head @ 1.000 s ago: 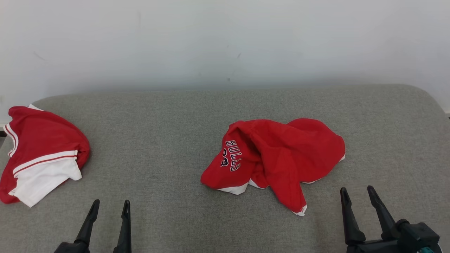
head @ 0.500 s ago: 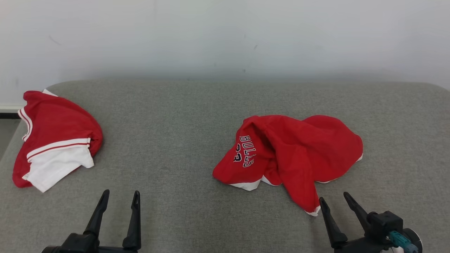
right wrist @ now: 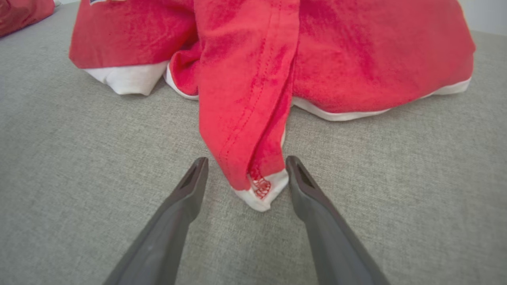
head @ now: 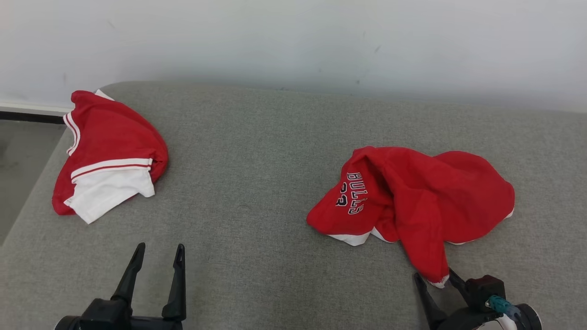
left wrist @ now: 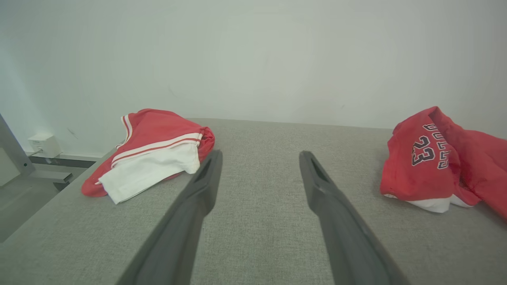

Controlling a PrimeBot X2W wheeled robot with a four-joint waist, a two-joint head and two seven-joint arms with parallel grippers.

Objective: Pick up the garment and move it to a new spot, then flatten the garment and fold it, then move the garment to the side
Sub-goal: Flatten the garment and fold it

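Garment (head: 422, 197): its white-hemmed corner (right wrist: 259, 194) lies between the right jaws, which are spread wide and grip nothing, seemingly set to pinch it for the lift. The left jaws, equally wide and empty, hover over bare grey worktop (head: 257, 183). There are two garments: this crumpled one right of centre, and a second garment (head: 110, 151) far left.

Grey upholstered platform set against a bare white wall

The pale wall (head: 293, 36), flecked with a few faint scuffs, runs across the top of the head view. Below it spreads the woven grey cushion surface (head: 257, 151), its far corner rounded at upper left. At the left edge a dark skirting strip (head: 27, 117) lines the wall's foot above a patch of grey floor (head: 23, 156). At the left of the left wrist view, a small white box (left wrist: 43, 144) sits low on the wall beside a slanting grey post (left wrist: 12, 146). The light is soft and even.
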